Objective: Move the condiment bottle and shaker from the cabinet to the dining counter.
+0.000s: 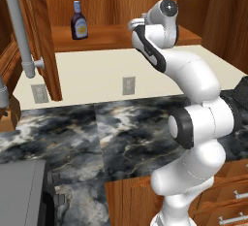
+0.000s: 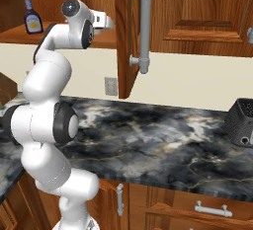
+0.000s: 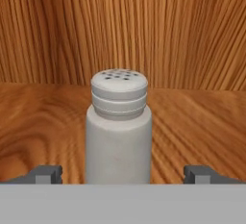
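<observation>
Left to right on the cabinet [image 1: 46, 36] shelf: condiment bottle [image 1: 79, 21] stands upright twd the left end, about mid-depth, untouched. Small dark bottle, narrow neck, prob. rigid and light w/ a smooth slick body; we'd take it on the wide lower body across the label, not the neck, since it's tall enough to tip.

Further right, well apart from the bottle, the shaker [image 3: 118, 129] stands upright mid-shelf, away from the back wall. In the hand view it sits centred betw. our claw [image 3: 122, 174] tips, gaps on both sides, no contact. Claw is spread wide, holding nothing.

Shaker looks like a stiff, light, smooth cylinder w/ a ridged perforated cap. We'd clamp the plain body below the cap ridges, mid-height; too high and the tips may slip on the rounded top. Taller than wide, so still some tip risk.

Dining table isn't visible fr. here.
</observation>
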